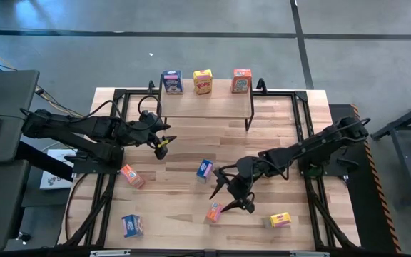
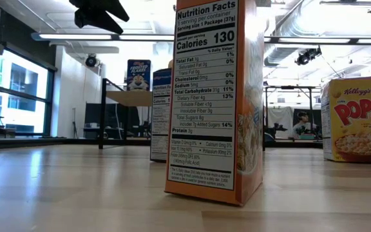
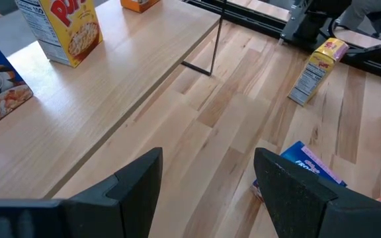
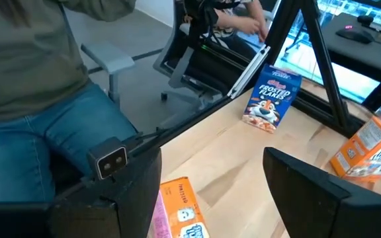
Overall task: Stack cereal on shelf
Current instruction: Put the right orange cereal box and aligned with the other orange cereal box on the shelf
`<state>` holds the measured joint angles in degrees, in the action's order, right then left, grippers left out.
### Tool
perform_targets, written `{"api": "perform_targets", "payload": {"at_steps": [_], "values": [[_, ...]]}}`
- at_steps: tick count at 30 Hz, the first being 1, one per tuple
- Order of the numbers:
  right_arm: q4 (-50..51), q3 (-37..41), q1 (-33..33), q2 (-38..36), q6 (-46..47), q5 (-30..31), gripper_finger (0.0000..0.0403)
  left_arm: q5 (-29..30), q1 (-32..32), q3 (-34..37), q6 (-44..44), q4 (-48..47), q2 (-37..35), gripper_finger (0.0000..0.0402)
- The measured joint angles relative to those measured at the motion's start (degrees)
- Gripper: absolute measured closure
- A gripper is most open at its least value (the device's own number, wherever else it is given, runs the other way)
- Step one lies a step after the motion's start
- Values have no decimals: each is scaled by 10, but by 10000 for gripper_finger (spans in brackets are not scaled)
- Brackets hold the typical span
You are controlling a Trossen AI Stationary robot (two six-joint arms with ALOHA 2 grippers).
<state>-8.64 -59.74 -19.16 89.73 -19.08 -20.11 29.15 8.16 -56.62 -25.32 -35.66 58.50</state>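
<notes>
Nearest the low camera stands an orange-red cereal box (image 2: 214,96), upright, its nutrition panel facing the lens; in the high view this box (image 1: 213,212) sits near the front edge of the worktop, directly under the right gripper (image 1: 238,198). Right gripper fingers are spread wide and hold nothing; the right wrist view shows the box (image 4: 177,210) between and below them. Left gripper (image 1: 164,143) hovers over the worktop just in front of the shelf (image 1: 205,104), fingers (image 3: 134,188) apart and empty. On the shelf top, at the rear of the worktop, three boxes stand in a row: blue Frosted Flakes (image 1: 171,81), yellow Corn Pops (image 1: 203,81) and orange-red (image 1: 241,80). Loose on the worktop: a blue box (image 1: 205,170) near the centre, an orange-red box (image 1: 131,175) toward the left edge, a blue box (image 1: 132,225) at the front left corner, and a yellow box (image 1: 280,220) near the front edge on the right. A person in jeans (image 4: 58,125) sits beyond the table.
</notes>
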Motion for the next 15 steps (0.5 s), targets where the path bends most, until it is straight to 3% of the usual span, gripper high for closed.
{"api": "perform_targets", "payload": {"at_steps": [15], "values": [[22, -6, 0, 50, -9, -1, 146, 0, 0, 0, 0, 0, 0, 172]]}}
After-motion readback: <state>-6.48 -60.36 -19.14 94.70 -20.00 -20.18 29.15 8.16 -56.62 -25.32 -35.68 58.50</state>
